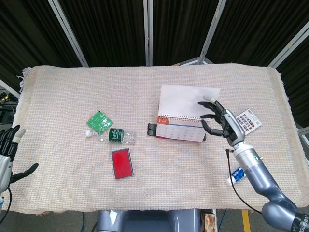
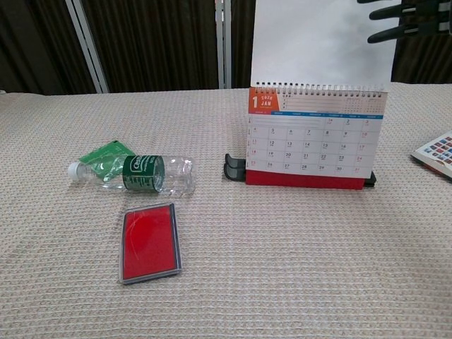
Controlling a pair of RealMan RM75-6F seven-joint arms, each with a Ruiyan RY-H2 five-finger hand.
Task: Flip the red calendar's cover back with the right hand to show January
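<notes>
The red desk calendar [image 1: 179, 131] [image 2: 308, 145] stands at the table's middle right, its January page facing front. Its cover [image 1: 186, 100] [image 2: 314, 39] is raised upright above the spiral binding, white inner side showing. My right hand [image 1: 219, 121] [image 2: 402, 14] is open and pushes the cover near its upper right corner, fingers spread against the white face. My left hand [image 1: 7, 150] hangs beyond the table's left edge with its fingers apart and nothing in it.
A clear bottle with a green label [image 1: 116, 136] [image 2: 141, 173] lies left of the calendar, a green packet [image 1: 100, 120] behind it and a flat red case [image 1: 121, 163] [image 2: 148, 241] in front. A colourful keypad card [image 1: 250, 120] and a blue tube [image 1: 235, 175] lie at the right.
</notes>
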